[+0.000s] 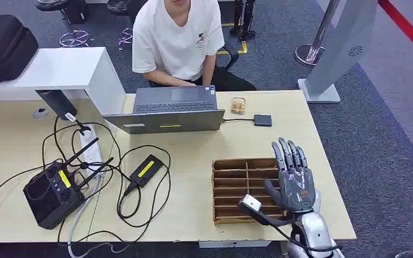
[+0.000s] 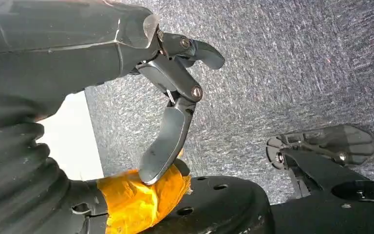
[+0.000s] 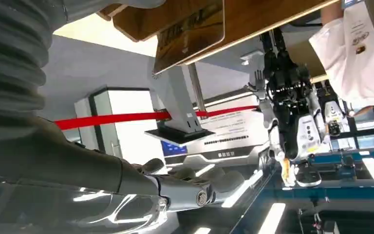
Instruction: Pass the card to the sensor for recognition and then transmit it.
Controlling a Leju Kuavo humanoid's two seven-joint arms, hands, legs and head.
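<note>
Pale wood desk (image 1: 301,140) on grey carpet (image 1: 387,161), person (image 1: 177,37) seated at the far side behind a laptop (image 1: 175,107).

Card: can't tell where it is. Neither hand has it, and the tray slots are too dark to read.

Right hand (image 1: 296,183): raised over the right end of the tray (image 1: 236,185), palm down, fingers (image 1: 287,153) straight and pointing toward the far edge, thumb out to the side. Wide open, holding nothing. Right wrist view shows the fingers (image 3: 195,190) stretched out flat, clear of the desk.

Left hand (image 2: 175,97): hanging over the carpet, thumb and fingers loosely bent and apart, nothing between them.

Tray: brown, divided into rows of slots, near the desk's front right corner.

Beyond it: black box (image 1: 262,120) just right of the laptop, wired to it. Tan packet (image 1: 238,105) sits next to the box, by the laptop's right side.

Left half of the desk: black charger (image 1: 146,170) with a yellow label, black controller (image 1: 54,193) with antennas, white power strip (image 1: 90,150), loops of black cable (image 1: 123,204). White stand (image 1: 59,67) at the far left.
</note>
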